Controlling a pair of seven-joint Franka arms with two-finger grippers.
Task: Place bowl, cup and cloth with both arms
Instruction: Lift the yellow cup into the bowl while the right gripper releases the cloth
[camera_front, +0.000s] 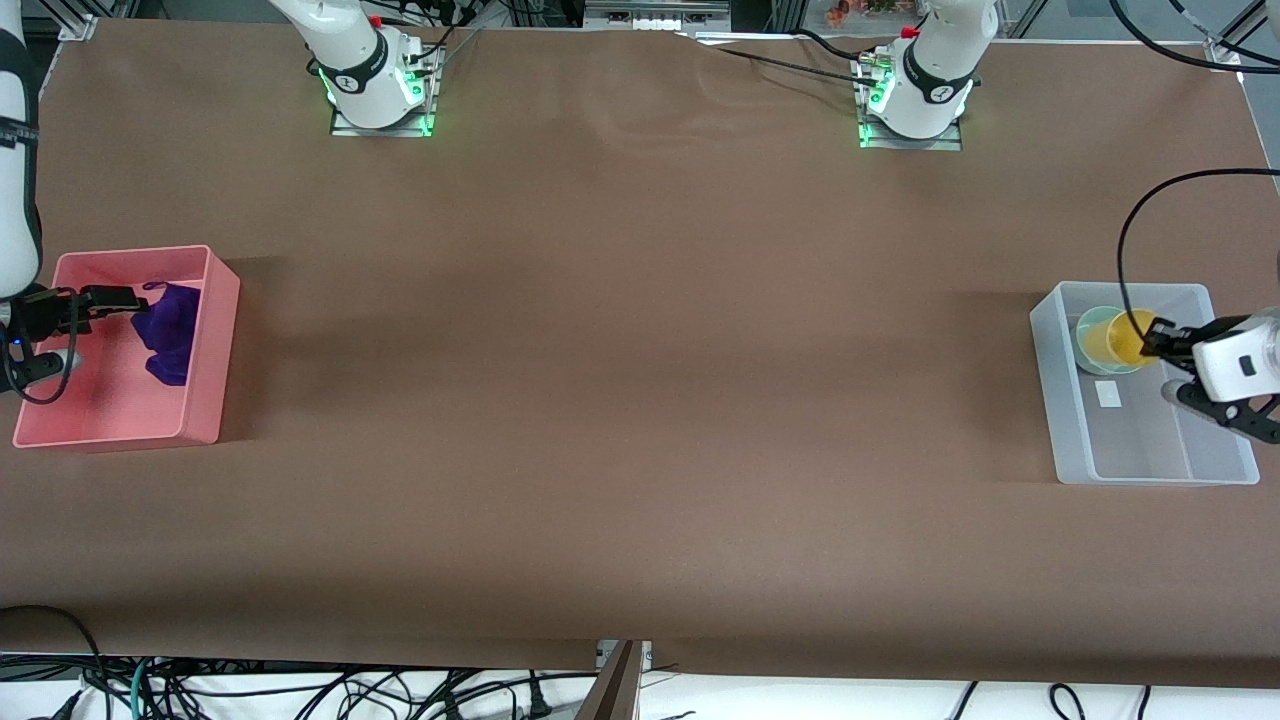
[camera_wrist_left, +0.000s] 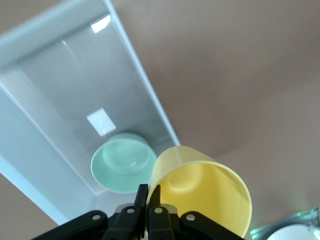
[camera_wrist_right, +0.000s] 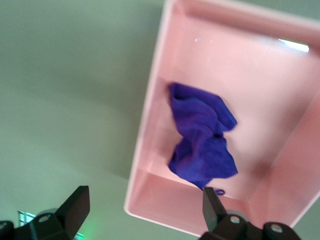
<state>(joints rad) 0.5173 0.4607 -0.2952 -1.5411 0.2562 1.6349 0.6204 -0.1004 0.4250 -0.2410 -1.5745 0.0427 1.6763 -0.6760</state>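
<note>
The brown table (camera_front: 640, 400) carries two containers at its two ends. At the right arm's end stands a pink rectangular bin (camera_front: 215, 345) holding the purple cloth (camera_front: 168, 330), which lies crumpled on the bin floor against the wall nearest the table centre; the right wrist view shows the cloth (camera_wrist_right: 202, 145) bunched in wrinkled folds inside the pink bin (camera_wrist_right: 145, 150). The right gripper (camera_front: 125, 297) hangs over this bin beside the cloth, and in the right wrist view its fingers (camera_wrist_right: 75, 207) stand wide apart with nothing between them. At the left arm's end stands a translucent grey-white bin (camera_front: 1070, 400). The pale green bowl (camera_front: 1092, 335) sits upright on the floor of this bin, in the end farther from the front camera, near a small white label (camera_front: 1108, 393) on the bin floor. The left gripper (camera_front: 1158, 338) is over the same end of the bin and is clamped on the rim of the yellow cup (camera_front: 1120, 340), which is tilted and overlaps the bowl in the front view. In the left wrist view the fingers (camera_wrist_left: 142, 197) pinch the cup (camera_wrist_left: 202, 195) wall, the cup mouth faces the camera, and the bowl (camera_wrist_left: 124, 162) lies just beside it in the bin (camera_wrist_left: 45, 100); whether cup and bowl touch cannot be told.
</note>
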